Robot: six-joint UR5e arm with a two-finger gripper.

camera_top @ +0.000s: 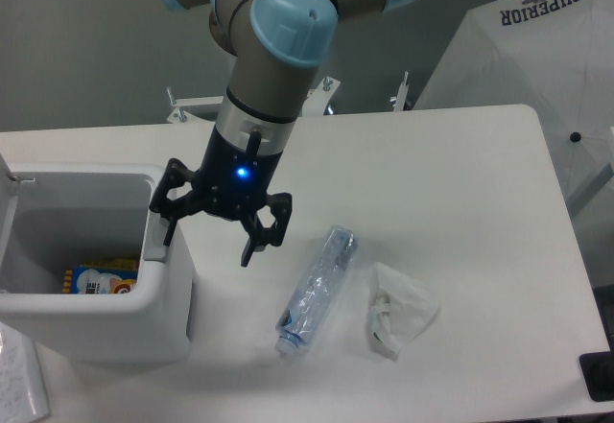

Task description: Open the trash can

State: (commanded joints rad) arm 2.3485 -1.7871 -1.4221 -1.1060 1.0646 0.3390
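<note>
The white trash can (144, 317) stands at the table's left edge with its lid swung up and almost out of view at the far left (8, 188). Its inside shows, with a colourful packet (96, 279) at the bottom. My gripper (209, 239) hangs open over the can's right rim. One fingertip (169, 234) rests at the grey button strip (153, 248), the other finger (251, 248) is beside the can over the table. Nothing is held.
A crushed clear plastic bottle (317, 291) lies on the table right of the can, with a crumpled white mask (398, 310) beside it. A white umbrella (537, 68) stands behind the table's right corner. Paper (19, 380) lies at the bottom left.
</note>
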